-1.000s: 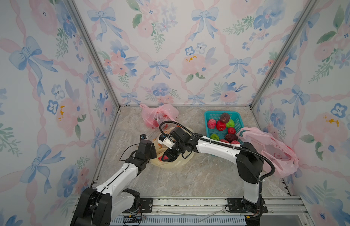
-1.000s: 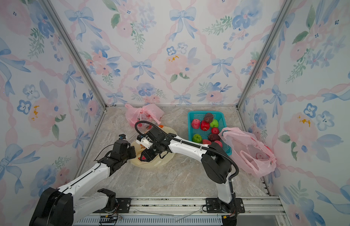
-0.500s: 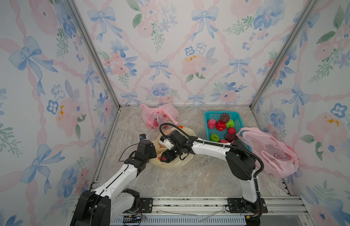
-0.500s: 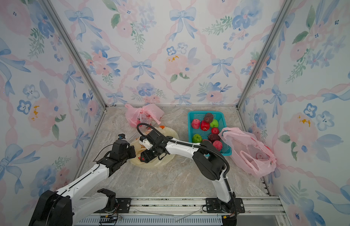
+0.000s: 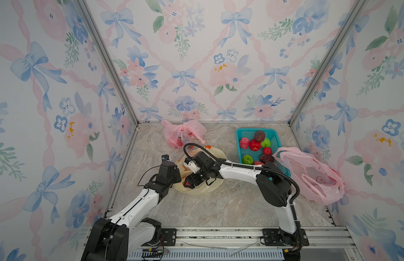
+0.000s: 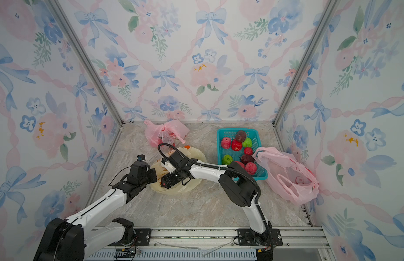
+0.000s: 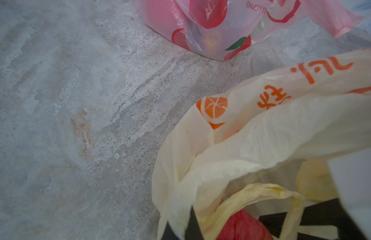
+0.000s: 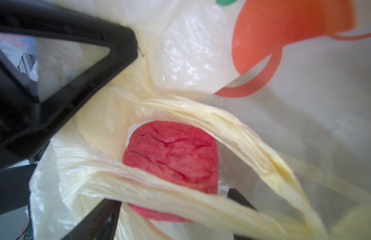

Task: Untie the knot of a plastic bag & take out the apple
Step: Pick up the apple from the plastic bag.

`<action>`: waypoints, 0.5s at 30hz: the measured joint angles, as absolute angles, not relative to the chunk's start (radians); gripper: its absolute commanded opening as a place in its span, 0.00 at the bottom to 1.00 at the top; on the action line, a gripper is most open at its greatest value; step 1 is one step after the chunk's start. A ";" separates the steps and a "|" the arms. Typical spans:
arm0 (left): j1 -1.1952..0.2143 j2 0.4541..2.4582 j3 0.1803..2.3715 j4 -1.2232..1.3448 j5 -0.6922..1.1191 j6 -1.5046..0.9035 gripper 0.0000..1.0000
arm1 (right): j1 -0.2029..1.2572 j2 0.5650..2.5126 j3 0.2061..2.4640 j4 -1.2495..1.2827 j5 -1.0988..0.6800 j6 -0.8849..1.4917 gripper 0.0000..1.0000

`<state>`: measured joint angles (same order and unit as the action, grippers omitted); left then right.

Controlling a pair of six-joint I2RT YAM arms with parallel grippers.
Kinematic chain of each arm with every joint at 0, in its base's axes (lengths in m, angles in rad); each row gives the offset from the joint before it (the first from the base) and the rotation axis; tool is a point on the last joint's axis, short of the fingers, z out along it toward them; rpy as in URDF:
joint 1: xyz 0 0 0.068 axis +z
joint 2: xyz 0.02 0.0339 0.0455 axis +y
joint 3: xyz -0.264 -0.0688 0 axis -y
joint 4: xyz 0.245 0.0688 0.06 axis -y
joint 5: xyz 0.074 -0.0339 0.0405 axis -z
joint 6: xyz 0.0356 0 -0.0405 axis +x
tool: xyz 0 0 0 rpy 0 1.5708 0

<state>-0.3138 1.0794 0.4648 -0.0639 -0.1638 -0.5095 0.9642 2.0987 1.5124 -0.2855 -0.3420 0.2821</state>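
A cream plastic bag (image 5: pixel 197 189) (image 6: pixel 177 189) with orange print lies mid-table, its mouth spread wide. The red apple (image 8: pixel 172 158) (image 7: pixel 242 227) sits inside, partly crossed by a bag handle. My right gripper (image 8: pixel 168 207) (image 5: pixel 192 180) (image 6: pixel 168 180) reaches into the mouth, open, with one finger on each side of the apple. Whether the fingers touch it I cannot tell. My left gripper (image 7: pixel 184 226) (image 5: pixel 176 175) (image 6: pixel 154 175) is shut on the bag's near-left rim and holds it up; it also shows as the left gripper (image 8: pixel 55 72) in the right wrist view.
A knotted pink bag (image 5: pixel 183 135) with fruit sits at the back. A teal basket (image 5: pixel 240 133) holds several red, green and dark fruits. A loose pink bag (image 5: pixel 314 178) slumps at the right wall. Floral walls close in three sides.
The right arm's elbow has swung left while its gripper stays in the bag mouth. The left arm has held its place on the bag rim.
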 measured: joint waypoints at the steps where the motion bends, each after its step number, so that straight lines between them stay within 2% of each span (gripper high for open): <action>1: -0.314 1.083 0.465 -0.059 -0.162 -0.509 0.00 | 0.964 2.099 1.517 -0.285 -0.336 0.283 0.80; 6: -0.314 1.093 0.465 -0.051 -0.156 -0.509 0.00 | 0.965 2.111 1.542 -0.273 -0.298 0.292 0.71; 10: -0.314 1.093 0.465 -0.051 -0.156 -0.509 0.00 | 0.968 2.141 1.574 -0.263 -0.285 0.297 0.68; 15: -0.314 1.093 0.465 -0.051 -0.157 -0.509 0.00 | 0.971 2.152 1.586 -0.256 -0.279 0.302 0.50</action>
<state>-0.3138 1.0935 0.4652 -0.0509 -0.1566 -0.5091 0.9707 2.1517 1.5860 -0.2562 -0.2794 0.3016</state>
